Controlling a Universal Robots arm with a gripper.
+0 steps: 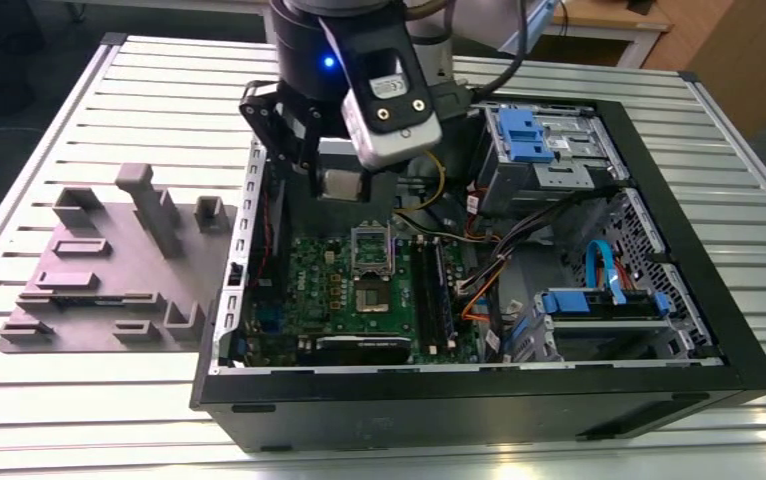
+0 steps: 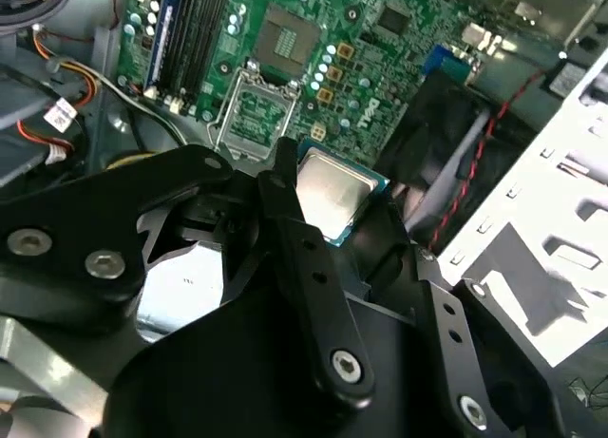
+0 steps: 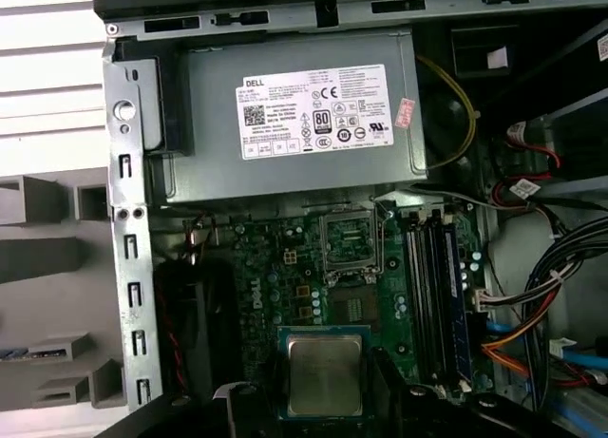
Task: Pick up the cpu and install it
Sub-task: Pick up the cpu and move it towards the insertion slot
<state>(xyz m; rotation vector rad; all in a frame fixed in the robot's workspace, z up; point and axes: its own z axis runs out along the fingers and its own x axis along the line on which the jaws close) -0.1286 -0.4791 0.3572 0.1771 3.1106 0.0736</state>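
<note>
Gripper (image 2: 337, 199) linkage sits closest to the lens in the second wrist view. Jaws are pinched on the cpu (image 2: 329, 185) by two opposite edges, metal lid facing the camera. Chip is roughly level, in the air over the motherboard (image 2: 370, 67) and clear of the socket (image 2: 283, 41). Socket looks empty, with what I take to be its metal frame (image 2: 252, 115) swung open beside it. So the pick is done and the install is not.

First wrist view: same grip from another angle, cpu between the fingers, green rim showing round the lid. It adds layout the second wrist view lacks:
- power supply (image 3: 294, 115) runs along the case (image 3: 122, 172) wall
- socket lies between the power supply and the chip
- memory slots (image 3: 432, 286) sit beside the socket
- grey tray (image 3: 66, 305) sits outside the case

Chip is near the socket here but short of it, not in it. The camera angle makes that a rough call.

Exterior view: arm (image 1: 336, 50) reaches down into the open case on the slatted table (image 1: 76, 400). This one gives height. The gripper hangs above the board toward the power supply end, apart from the socket, nothing seated. Tray is on the exterior view's left, well apart from the gripper. The pale flat piece between the fingers is probably the chip, but I can't confirm it from this angle.
</note>
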